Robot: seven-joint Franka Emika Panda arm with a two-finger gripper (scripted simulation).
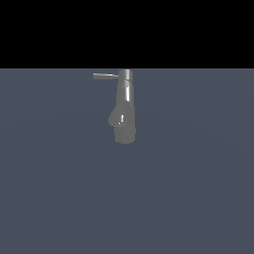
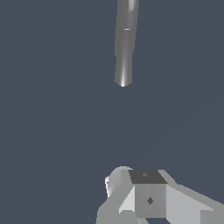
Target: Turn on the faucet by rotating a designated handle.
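No contact is made yet; the task is judged to be at the approach stage, with the whole turn left to do.

Exterior view: the faucet point(image 1: 124, 111) is seen standing upright on a flat grey surface point(image 1: 198, 198), a little above the view's centre. The handle point(image 1: 105, 76) is seen sticking out sideways from the column top, toward the exterior view's left. The spout point(image 1: 117, 118) bulges out lower on the same side. No arm or gripper is caught in this view, so nothing is shown touching the faucet.

Wrist view: a glossy grey tapered bar point(image 2: 124, 43) is seen, cut off at the frame edge. It is taken as part of the faucet; whether it is the column or the handle cannot be told. The gripper point(image 2: 144, 197) is seen only in part, as blocky pale grey and white shapes at the frame edge. Fingertips are not resolved, so whether the fingers are spread or pressed together cannot be told. Nothing is seen held.

Relation: the bar is well apart from the gripper body, with bare grey surface between them. It lies roughly ahead of the gripper, slightly off to one side.

Left to do, as judged: the gap is to be closed, the handle engaged rather than the spout, then rotated.
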